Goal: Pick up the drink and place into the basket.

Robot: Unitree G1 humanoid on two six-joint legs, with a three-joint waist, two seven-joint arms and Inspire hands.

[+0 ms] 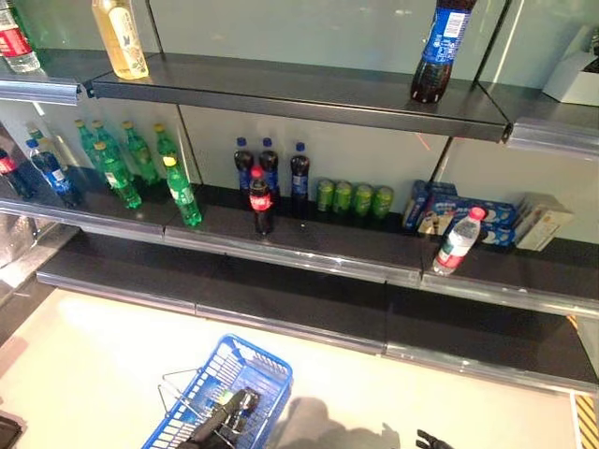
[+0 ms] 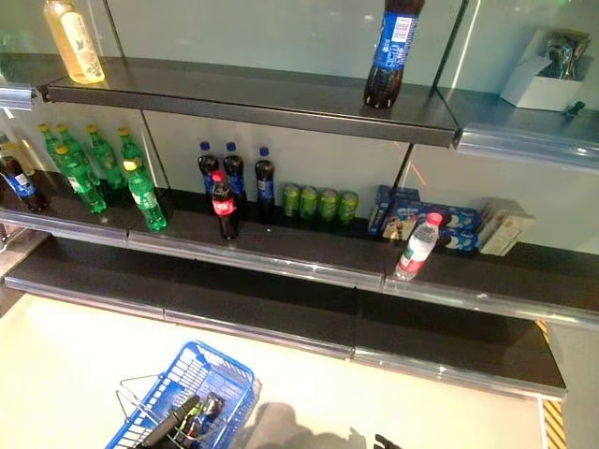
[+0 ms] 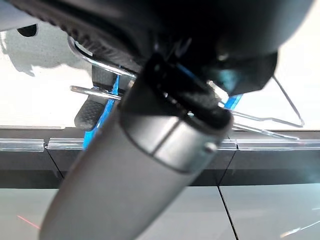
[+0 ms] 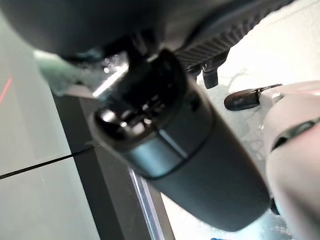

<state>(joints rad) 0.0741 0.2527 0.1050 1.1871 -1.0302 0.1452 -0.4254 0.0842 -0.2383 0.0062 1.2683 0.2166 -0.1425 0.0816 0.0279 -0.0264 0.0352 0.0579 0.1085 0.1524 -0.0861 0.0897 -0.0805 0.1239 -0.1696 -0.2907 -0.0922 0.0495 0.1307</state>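
Observation:
Drinks stand on the middle shelf: a red-capped cola bottle (image 1: pixel 261 201) at the front, a green bottle (image 1: pixel 182 193) to its left, and a clear water bottle (image 1: pixel 459 241) to the right. Above the floor hangs a blue basket (image 1: pixel 265 367). My left hand (image 1: pixel 225 417) is over it, fingers (image 3: pixel 92 111) curled round its metal handles. Only the dark fingertips of my right hand (image 1: pixel 431 440) show, at the bottom edge and right of the basket, holding nothing. Both hands are well below the shelves and far from any drink.
The top shelf (image 1: pixel 299 94) carries a dark blue-label bottle (image 1: pixel 440 47) and a yellow bottle (image 1: pixel 122 37). Green cans (image 1: pixel 354 198), dark blue-capped bottles (image 1: pixel 271 166) and blue boxes (image 1: pixel 459 213) sit at the back of the middle shelf. The lowest shelf (image 1: pixel 281 299) juts toward me.

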